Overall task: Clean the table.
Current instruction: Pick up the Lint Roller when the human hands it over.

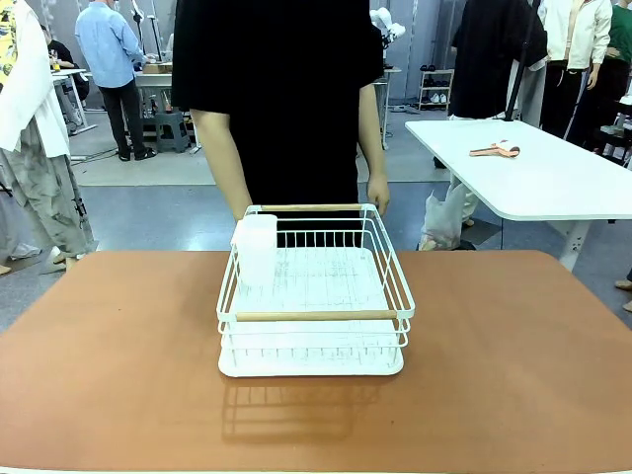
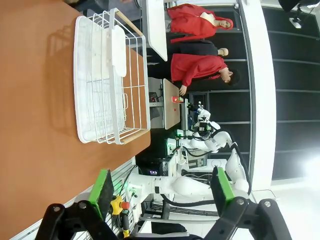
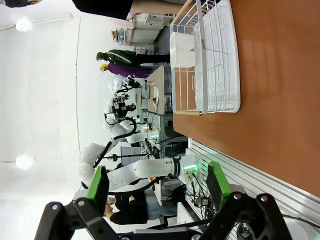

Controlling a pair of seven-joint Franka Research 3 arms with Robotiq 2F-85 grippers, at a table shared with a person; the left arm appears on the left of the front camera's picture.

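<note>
Wire dish rack (image 1: 316, 316) sits mid-worktop (image 1: 118, 375), on a drip tray (image 1: 311, 367). Cup (image 1: 257, 252) at rack's far-L corner, prob. clipped to the wall; inside or outside unclear. Person (image 1: 286, 99) stands beyond far edge, directly behind rack, one hand (image 1: 378, 195) at its far-R corner. 2nd table (image 1: 553, 188) behind, to R, w/ small item (image 1: 497, 150) on it.

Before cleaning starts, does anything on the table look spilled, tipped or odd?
Nothing stands out. The white wire rack sits level on the table, a white cup upright at its far-left corner; no spills show.
</note>
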